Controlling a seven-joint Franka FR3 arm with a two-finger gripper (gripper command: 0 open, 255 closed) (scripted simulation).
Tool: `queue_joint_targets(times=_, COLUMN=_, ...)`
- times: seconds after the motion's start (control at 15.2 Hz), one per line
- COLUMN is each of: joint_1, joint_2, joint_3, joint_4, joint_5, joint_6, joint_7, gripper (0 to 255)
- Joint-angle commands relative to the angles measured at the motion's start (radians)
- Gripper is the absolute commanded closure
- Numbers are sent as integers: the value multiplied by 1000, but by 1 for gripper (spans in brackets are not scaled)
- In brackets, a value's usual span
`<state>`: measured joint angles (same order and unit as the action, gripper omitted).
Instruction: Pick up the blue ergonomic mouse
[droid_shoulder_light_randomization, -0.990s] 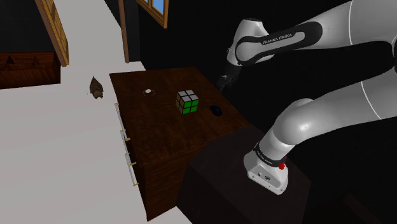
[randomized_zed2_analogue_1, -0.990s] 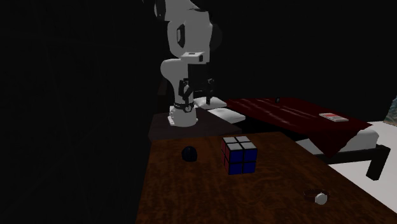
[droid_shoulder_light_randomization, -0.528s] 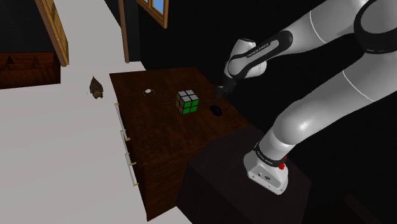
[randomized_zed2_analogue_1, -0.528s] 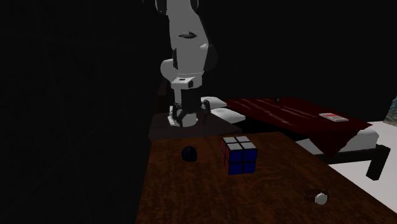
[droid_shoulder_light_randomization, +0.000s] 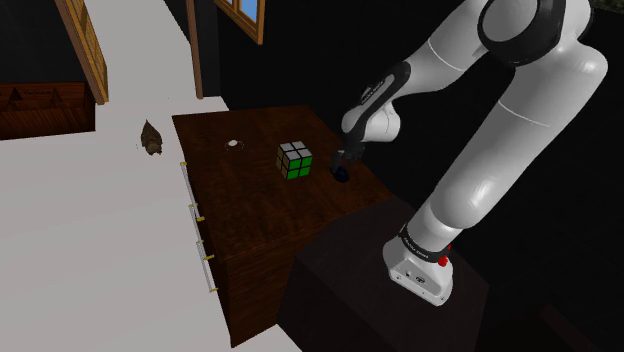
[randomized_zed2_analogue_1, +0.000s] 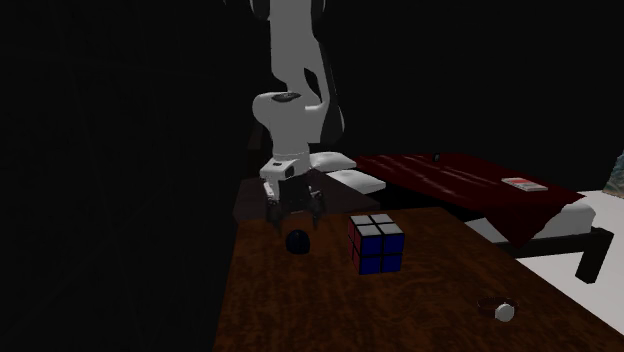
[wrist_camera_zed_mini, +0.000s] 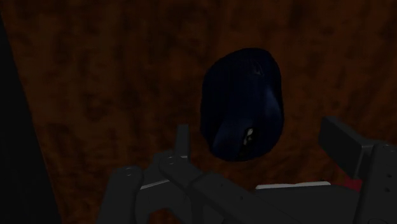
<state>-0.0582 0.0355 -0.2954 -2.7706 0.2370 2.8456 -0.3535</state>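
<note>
The dark blue mouse (droid_shoulder_light_randomization: 340, 175) lies on the dark wooden dresser top (droid_shoulder_light_randomization: 250, 205), near the edge that faces the stand. My gripper (droid_shoulder_light_randomization: 343, 160) hangs just above it, pointing down. In the second exterior view the gripper (randomized_zed2_analogue_1: 295, 210) hovers a short way over the mouse (randomized_zed2_analogue_1: 297, 241). The wrist view has the mouse (wrist_camera_zed_mini: 242, 114) lying between and just beyond the fingers (wrist_camera_zed_mini: 183, 137). The gripper (wrist_camera_zed_mini: 260, 133) is open and does not touch the mouse.
A 2x2 puzzle cube (droid_shoulder_light_randomization: 294, 160) stands beside the mouse toward the shoulder view's left. A small white object (droid_shoulder_light_randomization: 233, 144) lies farther along the top. The dark stand (droid_shoulder_light_randomization: 350, 290) adjoins the dresser. A bed with a red cover (randomized_zed2_analogue_1: 470, 185) stands behind.
The arm has swung down and toward the dresser. The gripper dropped from well above the stand's side to just over the mouse. The mouse and cube have not moved.
</note>
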Motion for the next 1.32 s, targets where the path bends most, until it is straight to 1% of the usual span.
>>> queue_joint_targets(times=0.0, joint_1=-2, joint_2=38, joint_3=12, joint_4=4, joint_5=66, joint_6=31, joint_7=-51, gripper=0)
queue_joint_targets(times=0.2, joint_1=-20, joint_2=99, joint_3=53, joint_4=18, joint_5=172, joint_6=72, joint_7=-132, gripper=0)
queue_joint_targets(times=0.26, joint_1=-27, joint_2=110, joint_3=64, joint_4=21, joint_5=191, joint_6=80, joint_7=-148, gripper=0)
queue_joint_targets(times=0.33, joint_1=-28, joint_2=110, joint_3=65, joint_4=21, joint_5=191, joint_6=80, joint_7=-147, gripper=0)
queue_joint_targets(times=0.4, joint_1=-29, joint_2=111, joint_3=65, joint_4=21, joint_5=192, joint_6=80, joint_7=-150, gripper=255)
queue_joint_targets(times=0.99, joint_1=-28, joint_2=110, joint_3=65, joint_4=21, joint_5=191, joint_6=80, joint_7=-147, gripper=255)
queue_joint_targets(times=1.25, joint_1=7, joint_2=30, joint_3=0, joint_4=3, joint_5=53, joint_6=25, joint_7=-42, gripper=255)
